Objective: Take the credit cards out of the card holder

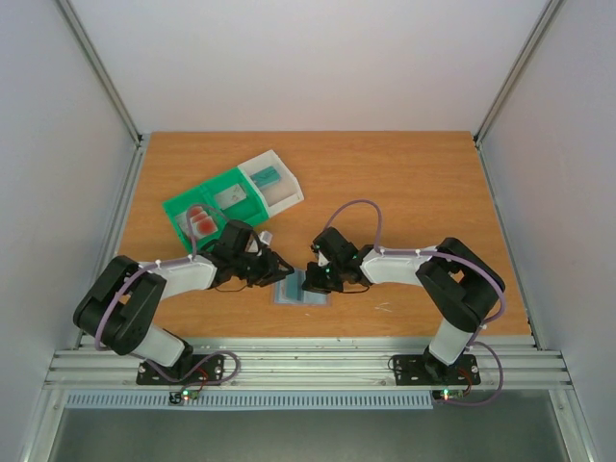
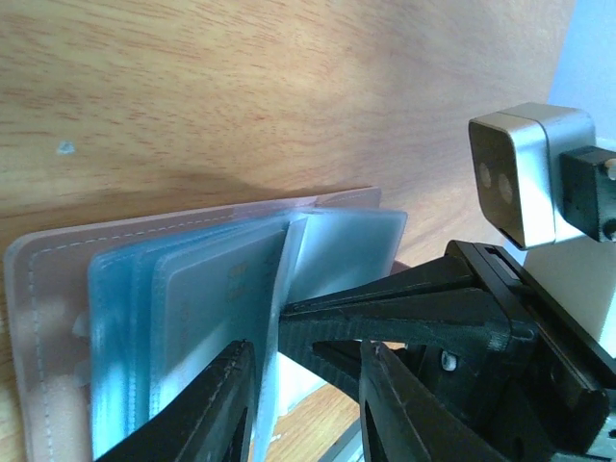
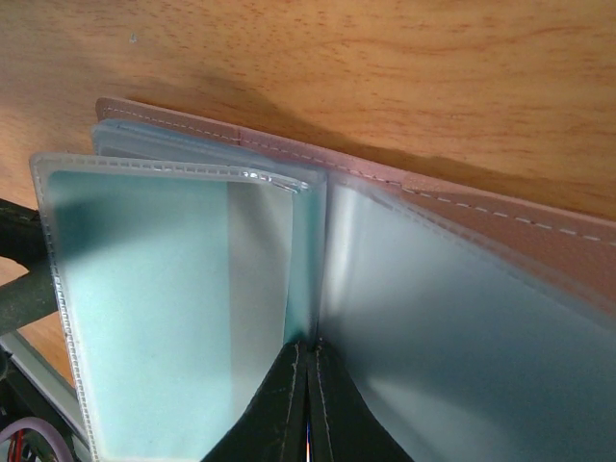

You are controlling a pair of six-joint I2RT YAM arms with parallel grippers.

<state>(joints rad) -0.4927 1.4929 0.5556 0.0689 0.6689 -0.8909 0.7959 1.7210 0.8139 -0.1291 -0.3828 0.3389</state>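
Beyond the card holder (image 1: 300, 292), a green tray (image 1: 179, 208) — left hand (image 1: 281, 270) half-open astride a sleeve (image 2: 231, 289), right hand (image 1: 311, 278) shut.

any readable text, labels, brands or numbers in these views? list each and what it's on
None can be read in any view.
Pale card in the flat stitched card holder with clear plastic sleeves: faint marks, too blurred to read.
Pale red-blotched cards in the green plastic compartment tray: too small to read.
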